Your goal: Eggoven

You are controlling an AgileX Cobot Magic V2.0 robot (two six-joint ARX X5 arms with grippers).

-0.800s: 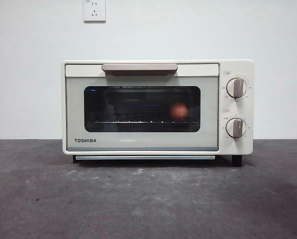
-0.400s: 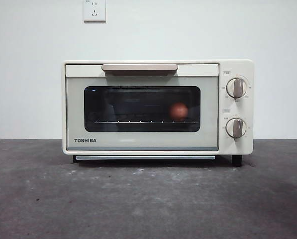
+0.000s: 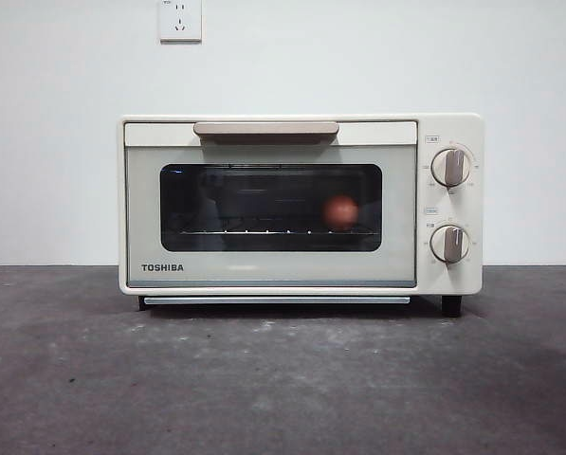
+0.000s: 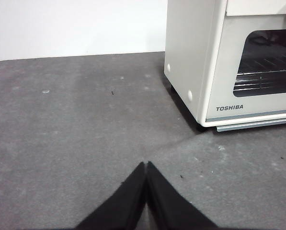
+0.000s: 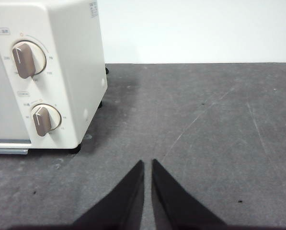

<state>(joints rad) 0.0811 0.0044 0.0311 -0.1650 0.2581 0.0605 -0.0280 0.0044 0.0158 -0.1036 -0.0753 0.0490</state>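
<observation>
A cream TOSHIBA toaster oven (image 3: 300,207) stands on the dark table with its door closed. Through the dark glass window a reddish-brown egg (image 3: 340,211) rests on the rack, toward the right side. The beige handle (image 3: 265,128) runs along the door's top, and two knobs (image 3: 450,167) sit on the right panel. My left gripper (image 4: 145,165) is shut and empty, hovering over bare table off the oven's (image 4: 229,62) left front corner. My right gripper (image 5: 147,163) is shut and empty too, off the oven's (image 5: 47,72) right side near the knobs (image 5: 24,59). Neither gripper shows in the front view.
A white wall with a power socket (image 3: 180,19) stands behind the oven. Dark grey table (image 3: 283,379) stretches in front of the oven and to both sides.
</observation>
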